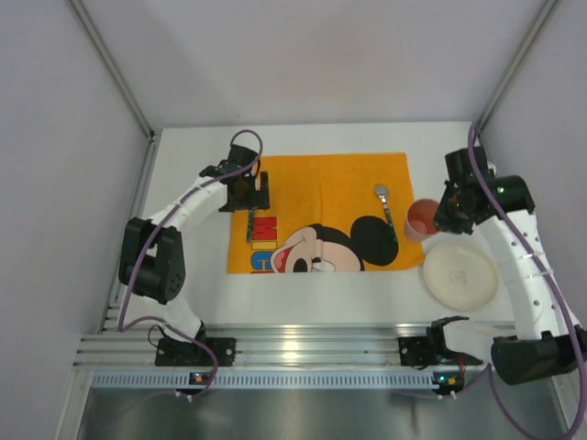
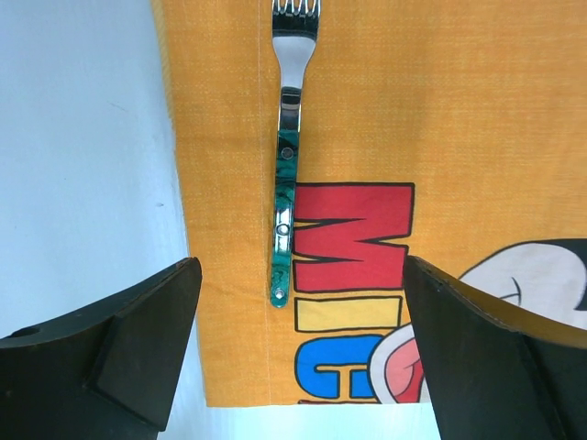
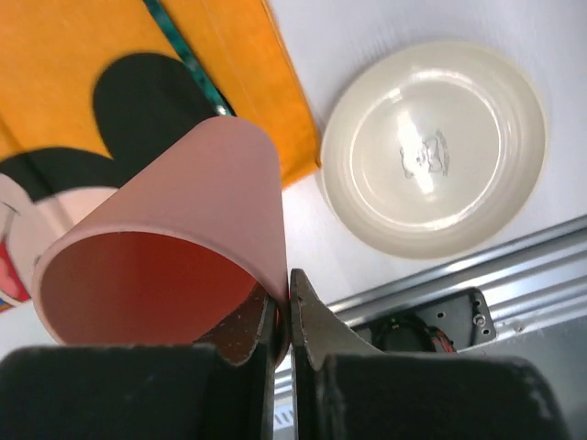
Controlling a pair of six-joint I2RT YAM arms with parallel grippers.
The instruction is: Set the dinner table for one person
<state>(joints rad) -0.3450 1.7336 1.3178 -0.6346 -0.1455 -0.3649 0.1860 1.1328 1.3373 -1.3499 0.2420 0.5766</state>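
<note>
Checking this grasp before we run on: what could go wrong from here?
1. The right gripper pinches the cup only by its rim wall; the cup could pivot or slip when moved.
2. The spoon and plate lie close beside the cup; a swing could knock either.
3. The left gripper is open above the fork; a low grasp could snag the placemat.

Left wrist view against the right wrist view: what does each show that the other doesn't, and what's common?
Only the left wrist view: the fork, lying flat near the left edge of the orange placemat, framed by the open left tool. Only the right wrist view: the pink cup, its wall pinched by the shut right tool, and the empty white plate. Both: the orange placemat and the white dinner table.
</note>
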